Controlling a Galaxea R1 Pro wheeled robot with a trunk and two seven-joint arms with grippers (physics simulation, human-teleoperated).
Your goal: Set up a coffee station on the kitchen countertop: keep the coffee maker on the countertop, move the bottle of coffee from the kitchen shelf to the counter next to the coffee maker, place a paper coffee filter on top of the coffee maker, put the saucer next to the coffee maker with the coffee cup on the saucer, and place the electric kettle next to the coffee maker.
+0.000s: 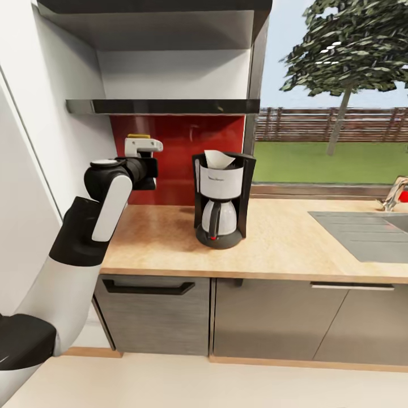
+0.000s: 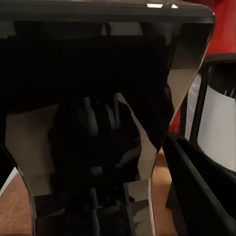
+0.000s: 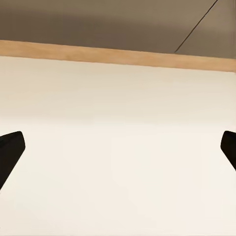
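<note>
left arm [image 1: 107, 209] raised, jaws gripping bottle of coffee [image 1: 139, 137]

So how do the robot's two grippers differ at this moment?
The left gripper is raised above the kitchen countertop beside the coffee maker, shut on the bottle of coffee. The right gripper is open with nothing between its fingertips, pointing at the pale floor.
</note>
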